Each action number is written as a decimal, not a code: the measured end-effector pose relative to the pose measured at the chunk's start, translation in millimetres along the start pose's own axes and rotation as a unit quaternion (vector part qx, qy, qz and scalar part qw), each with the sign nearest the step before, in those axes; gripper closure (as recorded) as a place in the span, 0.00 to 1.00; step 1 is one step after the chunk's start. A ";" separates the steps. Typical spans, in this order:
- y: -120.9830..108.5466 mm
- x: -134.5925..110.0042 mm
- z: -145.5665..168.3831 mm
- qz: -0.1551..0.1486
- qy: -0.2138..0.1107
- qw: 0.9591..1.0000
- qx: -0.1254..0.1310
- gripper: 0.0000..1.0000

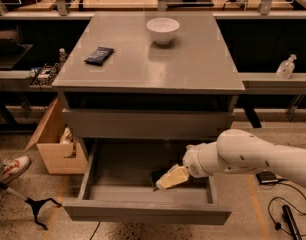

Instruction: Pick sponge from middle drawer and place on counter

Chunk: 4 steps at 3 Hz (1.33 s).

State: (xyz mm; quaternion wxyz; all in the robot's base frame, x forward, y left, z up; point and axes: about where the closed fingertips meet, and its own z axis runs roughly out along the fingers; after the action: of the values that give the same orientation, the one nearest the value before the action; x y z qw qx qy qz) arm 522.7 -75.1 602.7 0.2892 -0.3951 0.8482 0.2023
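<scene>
The middle drawer (93,169) is pulled out under the grey cabinet. Inside it, near the front right, a small dark patch of the sponge (156,176) shows, mostly covered by my gripper. My gripper (171,178), cream-coloured at the end of the white arm (253,156), reaches in from the right, is down inside the drawer and sits right at the sponge. The grey counter (193,59) is the cabinet's top, above the drawer.
A white bowl (163,30) and a flat black packet (99,55) lie on the counter. A cardboard box (55,144) stands left of the cabinet. A person's shoe (10,168) and a black stand foot (38,206) are at the lower left. Cables lie at the lower right.
</scene>
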 end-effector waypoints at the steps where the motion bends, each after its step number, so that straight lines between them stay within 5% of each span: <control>1: -11.5 13.2 23.6 0.001 0.004 1.000 -0.001 0.00; 4: -58.3 73.3 133.0 0.033 0.032 0.999 0.019 0.00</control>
State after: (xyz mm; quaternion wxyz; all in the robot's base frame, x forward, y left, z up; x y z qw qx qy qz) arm 574.4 -74.9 448.5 0.2623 -0.3672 0.8735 0.1827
